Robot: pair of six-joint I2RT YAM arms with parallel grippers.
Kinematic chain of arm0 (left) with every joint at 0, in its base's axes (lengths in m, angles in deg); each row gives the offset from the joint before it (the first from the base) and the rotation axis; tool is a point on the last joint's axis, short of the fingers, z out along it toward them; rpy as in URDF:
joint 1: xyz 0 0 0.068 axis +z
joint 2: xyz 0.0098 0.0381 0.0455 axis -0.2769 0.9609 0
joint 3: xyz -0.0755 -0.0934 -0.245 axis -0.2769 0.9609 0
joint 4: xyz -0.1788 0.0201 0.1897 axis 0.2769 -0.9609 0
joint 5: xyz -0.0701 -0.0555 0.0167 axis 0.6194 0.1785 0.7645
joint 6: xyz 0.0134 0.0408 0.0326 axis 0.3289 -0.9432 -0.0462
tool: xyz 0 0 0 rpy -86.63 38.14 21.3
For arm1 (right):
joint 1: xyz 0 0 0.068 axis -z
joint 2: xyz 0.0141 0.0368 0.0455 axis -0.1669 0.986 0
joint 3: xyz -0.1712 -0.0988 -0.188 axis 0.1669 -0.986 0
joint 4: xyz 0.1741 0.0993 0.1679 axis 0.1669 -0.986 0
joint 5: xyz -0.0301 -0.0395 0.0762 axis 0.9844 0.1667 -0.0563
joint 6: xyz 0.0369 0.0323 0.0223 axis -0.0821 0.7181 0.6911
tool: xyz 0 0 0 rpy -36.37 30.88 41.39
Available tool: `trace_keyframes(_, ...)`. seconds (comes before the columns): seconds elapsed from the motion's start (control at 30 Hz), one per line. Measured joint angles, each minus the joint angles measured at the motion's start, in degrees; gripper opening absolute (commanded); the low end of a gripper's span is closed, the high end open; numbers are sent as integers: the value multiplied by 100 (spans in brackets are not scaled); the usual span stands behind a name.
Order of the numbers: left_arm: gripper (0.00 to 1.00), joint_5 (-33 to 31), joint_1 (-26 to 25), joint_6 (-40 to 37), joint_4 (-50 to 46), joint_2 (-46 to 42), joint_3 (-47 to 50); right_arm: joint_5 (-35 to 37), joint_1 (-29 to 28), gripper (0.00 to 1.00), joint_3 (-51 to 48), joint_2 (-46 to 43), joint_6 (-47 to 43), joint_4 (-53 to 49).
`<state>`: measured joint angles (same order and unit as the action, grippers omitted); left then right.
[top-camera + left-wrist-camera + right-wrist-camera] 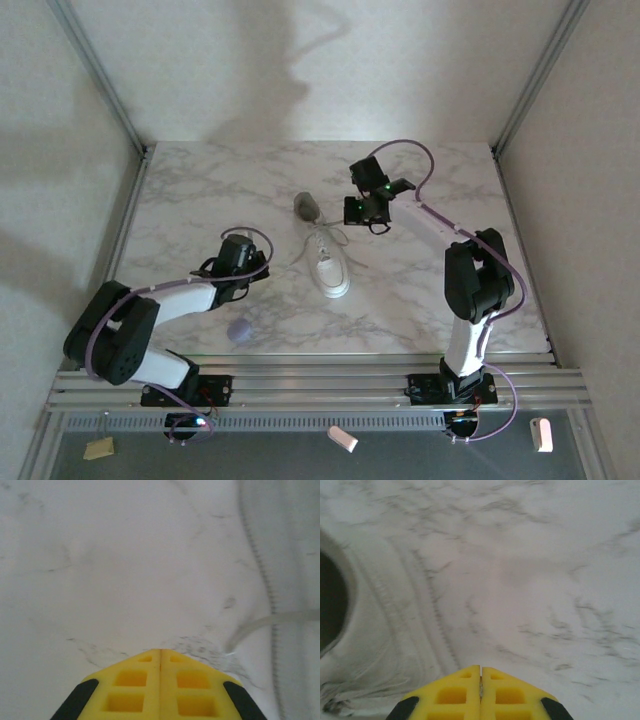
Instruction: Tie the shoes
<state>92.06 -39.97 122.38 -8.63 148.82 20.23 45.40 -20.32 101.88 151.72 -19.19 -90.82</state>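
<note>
The white sneaker (pixel 330 268) lies mid-table, toe toward the arms, its thin laces (pixel 330 240) loose and spread to both sides. My left gripper (pixel 255 268) sits low, just left of the shoe. Its yellow fingers (pixel 160 651) are pressed together with nothing between them, and a lace end (pixel 250 627) and the shoe's stitched side (pixel 292 570) lie to their right. My right gripper (pixel 372 212) hovers behind and right of the shoe. It is shut (pixel 480 667), with a thin pale sliver in the seam that I cannot identify. The shoe's dark opening (pixel 330 605) shows at the left.
A small lavender blob (pixel 240 331) rests on the marble table (pixel 200 190) near the left arm's base. The aluminium frame rail (pixel 320 385) runs along the near edge, and frame posts stand at the back corners. The right arm's cable (pixel 425 160) loops above the table.
</note>
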Motion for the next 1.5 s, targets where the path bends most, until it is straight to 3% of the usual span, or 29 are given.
trace_keyframes(0.03, 51, 37, 0, -4, 74, -133, 31, -179, -11, 29, -48, -33, -17, 79)
trace_keyframes(0.17, 89, -2, 0, -81, 181, -820, 74, -505, -17, 62, -361, -404, -122, 411)
trace_keyframes(0.3, 99, -483, 2, -284, 92, -1705, 87, -11, -7, 82, -1069, -1381, -81, 887)
trace_keyframes(0.37, 100, -920, 15, -361, 52, -2216, 160, 426, 57, 99, -1543, -1965, 11, 1233)
trace_keyframes(0.5, 100, -2055, 120, -721, 205, -3587, 726, 1272, 420, 99, -2258, -2677, 107, 1572)
trace_keyframes(0.63, 100, -3023, 289, -1738, 826, -4752, 1668, 2365, 723, 97, -2712, -2747, -122, 1781)
trace_keyframes(0.73, 100, -3429, 404, -2481, 1425, -5209, 2507, 2990, 804, 96, -3386, -2916, -664, 2221)
trace_keyframes(0.83, 100, -3574, 719, -2756, 1488, -5316, 2872, 3292, 927, 95, -3976, -3123, -1220, 2553)
trace_keyframes(1.0, 100, -3554, 1220, -3018, 2260, -4625, 2872, 3136, 1272, 97, -4935, -3410, -1849, 3648)
trace_keyframes(1.13, 100, -2962, 1906, -3073, 3049, -3512, 2872, 2415, 1718, 99, -5812, -3292, -2212, 4948)
trace_keyframes(1.3, 99, -2079, 2555, -3112, 4172, -1814, 2778, 1635, 2118, 99, -5932, -2789, -2269, 6118)
trace_keyframes(1.5, 100, -1132, 2868, -3025, 5436, -256, 2271, 951, 2448, 99, -5930, -2041, -2197, 7051)
